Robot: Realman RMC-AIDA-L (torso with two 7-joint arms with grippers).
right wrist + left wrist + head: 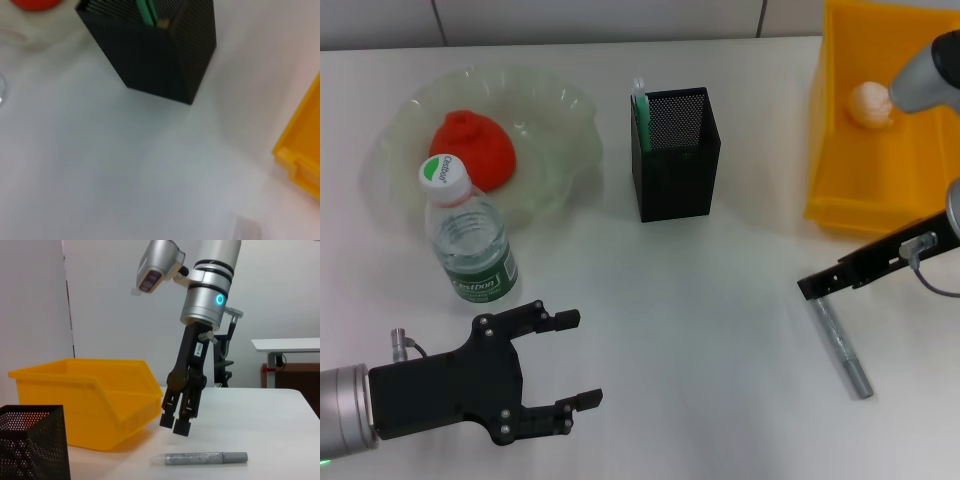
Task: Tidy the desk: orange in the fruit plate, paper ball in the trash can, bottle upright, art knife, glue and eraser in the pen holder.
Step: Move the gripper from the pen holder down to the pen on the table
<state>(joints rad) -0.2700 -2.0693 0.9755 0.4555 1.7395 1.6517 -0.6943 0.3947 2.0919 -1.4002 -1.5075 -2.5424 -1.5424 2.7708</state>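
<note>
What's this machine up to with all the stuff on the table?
It is tidying a desk. The orange fruit sits in the clear glass plate, the crumpled paper ball lies in the yellow plastic bin, and the clear water bottle stands upright. A green-handled item already stands in the black mesh pen holder. The right end effector hangs just above the grey metal art knife lying on the table, apparently about to take it. The left end effector waits open near the bottle.

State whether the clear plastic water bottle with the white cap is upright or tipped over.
Upright. In the head view the clear plastic water bottle stands on its base, white cap on top, beside the translucent fruit plate.
</note>
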